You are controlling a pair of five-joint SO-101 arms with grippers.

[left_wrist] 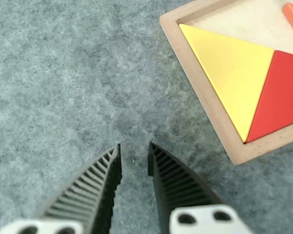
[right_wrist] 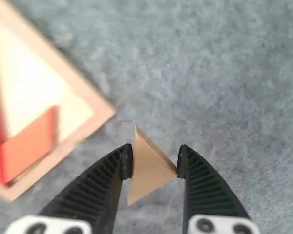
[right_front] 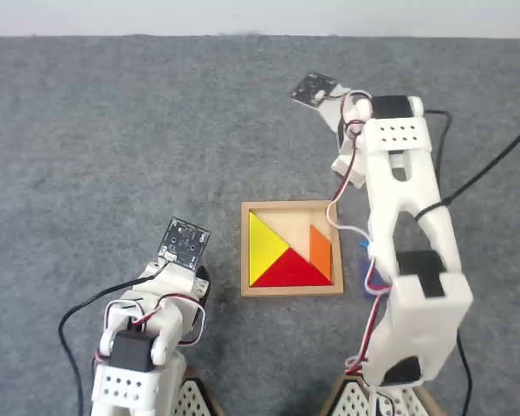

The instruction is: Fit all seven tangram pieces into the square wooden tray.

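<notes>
The square wooden tray (right_front: 292, 291) lies mid-table and holds a yellow triangle (right_front: 264, 244), a red triangle (right_front: 296, 269) and an orange piece (right_front: 320, 247); its upper middle is bare wood. My right gripper (right_wrist: 155, 161) is shut on a tan triangle (right_wrist: 147, 170) held on edge just above the carpet, off the tray's far right corner (right_wrist: 95, 119). In the high view that gripper (right_front: 347, 170) sits past the tray's far right corner. My left gripper (left_wrist: 135, 148) hovers over bare carpet near the tray's left rim (left_wrist: 205, 107), its fingers almost together with nothing between them.
Something blue (right_front: 365, 246) peeks out beside the tray's right edge, mostly hidden under the right arm (right_front: 412, 217). The left arm (right_front: 147, 338) is folded at the front left. Grey carpet stretches free to the left and back.
</notes>
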